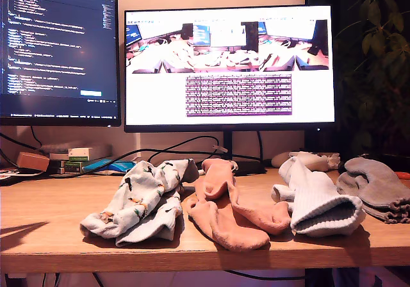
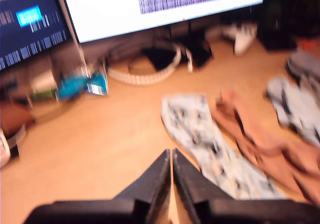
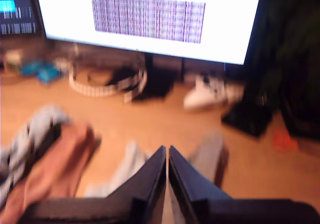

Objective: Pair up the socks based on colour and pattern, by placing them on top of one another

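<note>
The socks lie in four heaps along the near edge of the wooden desk [image 1: 51, 229]: in the exterior view, the printed pale blue socks [image 1: 144, 200] on the left, the salmon-pink socks [image 1: 234, 213] beside them and touching, the ribbed light blue-white socks [image 1: 317, 200] next, and the grey-taupe socks [image 1: 378, 184] at the far right. Each heap looks already grouped by colour, though I cannot tell how squarely one sock sits on its mate. My first gripper [image 2: 171, 171] hangs above bare wood just beside a printed sock, its jaws pressed together with nothing between them; my second gripper [image 3: 167, 166] hovers over the ribbed and grey heaps, likewise closed and empty. Both wrist views are blurred. Judging from this, the work is near its end; a good finish would be to open wide, pinch only the top sock at its cuff, and lay it flat without dragging the neighbouring pink heap. The monitors [image 1: 227, 66] stand well behind.
</note>
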